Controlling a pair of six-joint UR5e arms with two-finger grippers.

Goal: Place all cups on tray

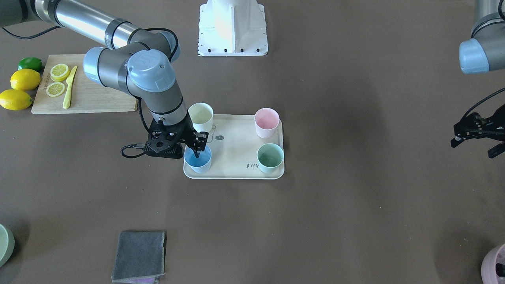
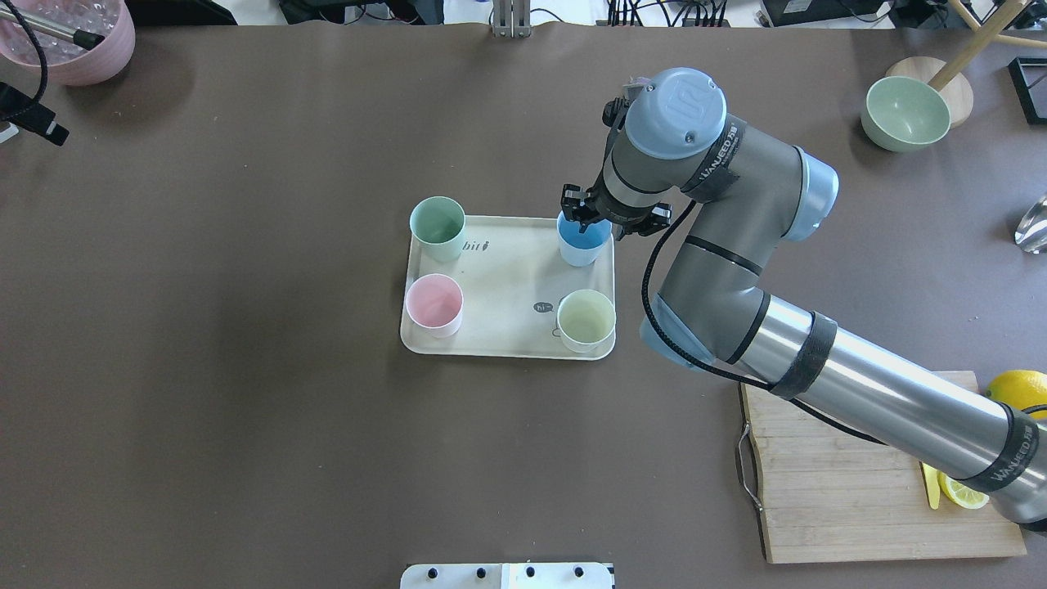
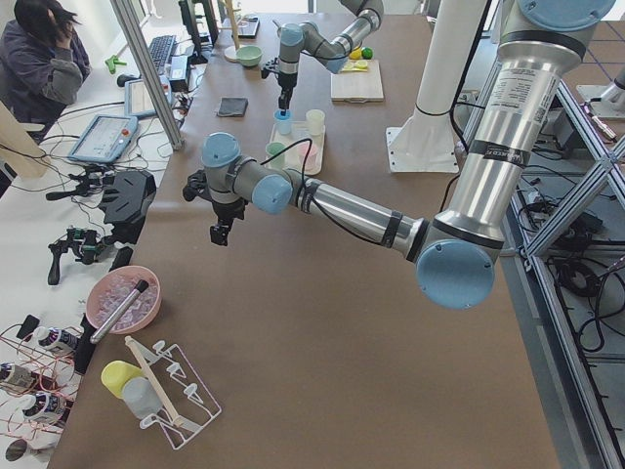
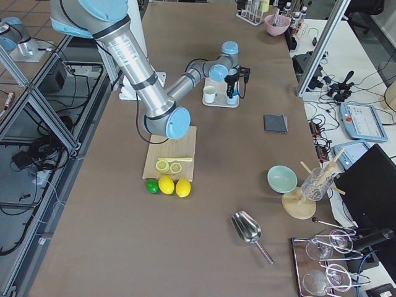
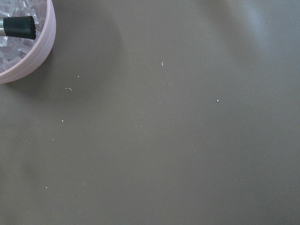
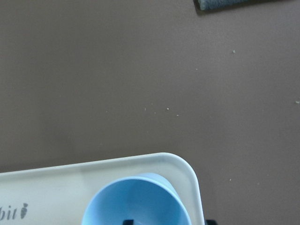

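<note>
— Well, starting at the far left as seen from behind the robot, what's there?
— A pink bowl [image 2: 74, 41] in the far corner of the tabletop [image 2: 245, 368], and the left gripper [image 3: 219, 233] hanging over bare brown surface near it. It's spread wide open.
— And the middle?
— The cream tray [image 2: 499, 278] lies flat on the tabletop with a cup in each corner. On its left side the green cup [image 2: 438, 227] is at the far corner and the pink cup [image 2: 433, 303] at the near one. On its right side the blue cup [image 2: 582, 243] is far and the pale yellow cup [image 2: 586, 319] is near. All four stand upright.
— The right arm?
— It reaches in from the right, and the right gripper [image 1: 196, 149] points down over the blue cup. It's released: one finger dips inside the cup and the other sits outside the wall with a clear gap, so nothing is pinched.
— Further right?
— A wooden cutting board [image 2: 851, 491] with a lemon slice [image 2: 965, 493] on it, a whole lemon [image 2: 1018, 391] just beside it, and a green bowl [image 2: 904, 113] well beyond.
</note>
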